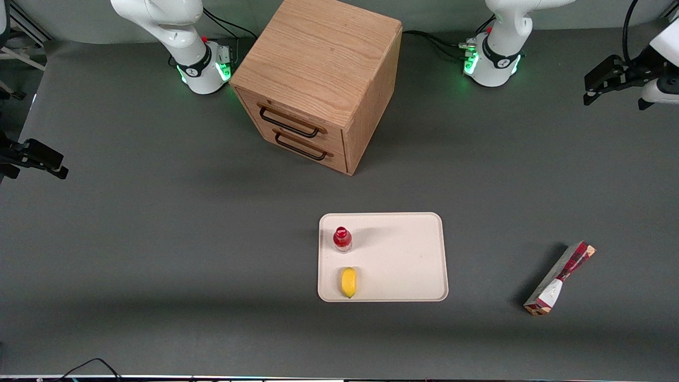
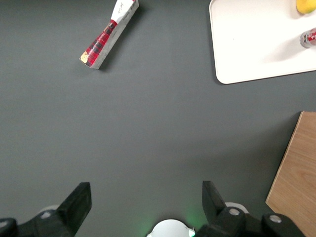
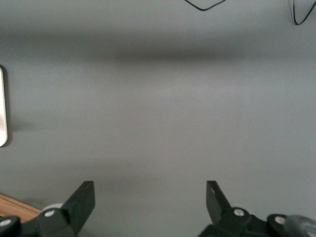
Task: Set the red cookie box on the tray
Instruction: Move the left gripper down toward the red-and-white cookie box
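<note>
- The grey table (image 1: 159, 239) carries the tray (image 1: 403, 254) near its middle, a bottle (image 1: 342, 239) and a lemon (image 1: 348, 282) on it.
- The red cookie box (image 1: 559, 278) lies on edge at the tray's three o'clock, well apart.
- The gripper (image 1: 610, 85) hangs high at the box's twelve o'clock, fingers spread, holding nothing.
- Reaching hasn't started; next comes descending over the box.

Even, soft overhead light, fairly bright, no harsh glare. The wooden cabinet (image 1: 318, 79) throws a broad faint shadow over the grey table (image 1: 159, 239); the red cookie box (image 1: 559, 278) casts a short dark one. The tray (image 1: 403, 254) looks nearly washed out. The gripper (image 2: 145, 205), fingers spread, sits slightly soft in its wrist view
</note>
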Robot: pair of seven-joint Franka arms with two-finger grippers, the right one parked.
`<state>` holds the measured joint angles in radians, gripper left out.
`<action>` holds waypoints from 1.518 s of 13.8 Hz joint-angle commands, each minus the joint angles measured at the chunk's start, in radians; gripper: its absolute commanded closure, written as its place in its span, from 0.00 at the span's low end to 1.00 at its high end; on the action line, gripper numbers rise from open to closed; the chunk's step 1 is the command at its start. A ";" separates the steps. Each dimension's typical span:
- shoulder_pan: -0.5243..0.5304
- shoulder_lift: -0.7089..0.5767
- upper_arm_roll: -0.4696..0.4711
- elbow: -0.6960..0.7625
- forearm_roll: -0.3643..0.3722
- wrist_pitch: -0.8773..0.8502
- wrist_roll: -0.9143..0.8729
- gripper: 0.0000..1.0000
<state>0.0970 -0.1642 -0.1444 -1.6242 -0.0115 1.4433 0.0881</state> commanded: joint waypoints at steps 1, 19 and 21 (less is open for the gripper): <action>-0.005 0.012 0.009 0.033 0.021 -0.024 0.002 0.00; 0.003 0.850 0.115 0.328 0.101 0.469 0.556 0.00; 0.006 0.902 0.114 0.326 0.100 0.554 0.587 0.00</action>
<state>0.1036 0.6968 -0.0307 -1.3368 0.0802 1.9626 0.6293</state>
